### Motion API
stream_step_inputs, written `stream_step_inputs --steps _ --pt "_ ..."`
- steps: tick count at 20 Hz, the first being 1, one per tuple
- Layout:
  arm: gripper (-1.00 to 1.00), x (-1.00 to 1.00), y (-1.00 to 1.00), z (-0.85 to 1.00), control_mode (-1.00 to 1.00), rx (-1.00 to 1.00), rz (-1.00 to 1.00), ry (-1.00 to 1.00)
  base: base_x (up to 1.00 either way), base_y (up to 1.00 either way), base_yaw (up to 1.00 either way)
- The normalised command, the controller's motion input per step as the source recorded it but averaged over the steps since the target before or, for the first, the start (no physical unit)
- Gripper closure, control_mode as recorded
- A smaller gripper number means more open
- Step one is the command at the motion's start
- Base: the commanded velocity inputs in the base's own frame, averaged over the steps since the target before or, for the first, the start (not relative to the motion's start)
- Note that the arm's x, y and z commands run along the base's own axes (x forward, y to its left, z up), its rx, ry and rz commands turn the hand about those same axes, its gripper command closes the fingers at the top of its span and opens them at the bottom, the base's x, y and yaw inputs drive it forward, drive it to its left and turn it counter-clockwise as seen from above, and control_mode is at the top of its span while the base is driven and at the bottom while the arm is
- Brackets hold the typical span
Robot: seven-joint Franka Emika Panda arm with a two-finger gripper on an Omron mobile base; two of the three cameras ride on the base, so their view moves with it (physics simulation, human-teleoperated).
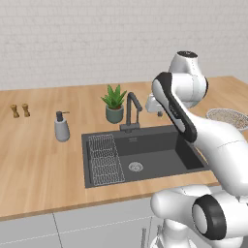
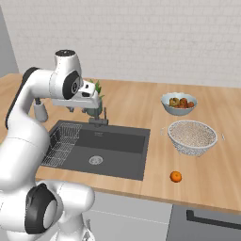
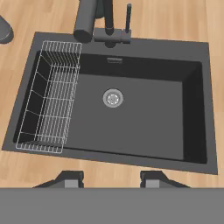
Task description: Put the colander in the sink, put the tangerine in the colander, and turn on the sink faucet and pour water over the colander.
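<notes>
- The gripper [image 3: 111, 178] hung above the sink [image 3: 131, 118], its two dark fingertips [image 3: 70, 178] apart with nothing between them, looking straight down into the bare basin.
- Under it lay the round drain [image 3: 113, 98] and, along one side of the basin, the wire rack [image 3: 50, 100]; the sink faucet [image 3: 94, 19] stood at the far rim.
- The colander [image 2: 192, 135] sat on the counter [image 2: 141, 106] well to the right of the sink, beside the fruit bowl [image 2: 179, 103].
- The tangerine [image 2: 175, 176] rested near the counter's front edge, in front of the colander and apart from it.
- Judged first step: fetch the colander. The arm would need to swing right, come down over the rim, and close on the metal edge or a side handle rather than the mesh, keeping it level and setting it clear of the rack.
</notes>
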Motion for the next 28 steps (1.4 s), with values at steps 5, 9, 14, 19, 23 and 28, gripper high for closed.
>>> stream_step_inputs --steps 5,9,14,19,23,28 --pt "-1.0 -0.08 -0.18 0.0 -1.0 0.0 0.0 -0.01 0.0 0.0 0.0" --pt "-1.0 -0.13 -0.75 0.05 -1.0 0.0 0.0 0.0 0.0 0.0 0.0" --pt "-1.0 -0.01 -0.96 0.13 -1.0 0.0 0.0 0.06 0.0 0.0 0.0" --pt "-1.0 0.0 -1.0 0.0 -1.0 0.0 0.0 0.13 0.0 0.0 0.0" --pt "-1.0 0.0 -0.97 -0.04 -1.0 0.0 0.0 0.14 0.0 0.0 0.0" --pt "-1.0 0.0 -0.82 -0.33 -1.0 0.04 0.0 0.04 0.0 0.0 0.0"
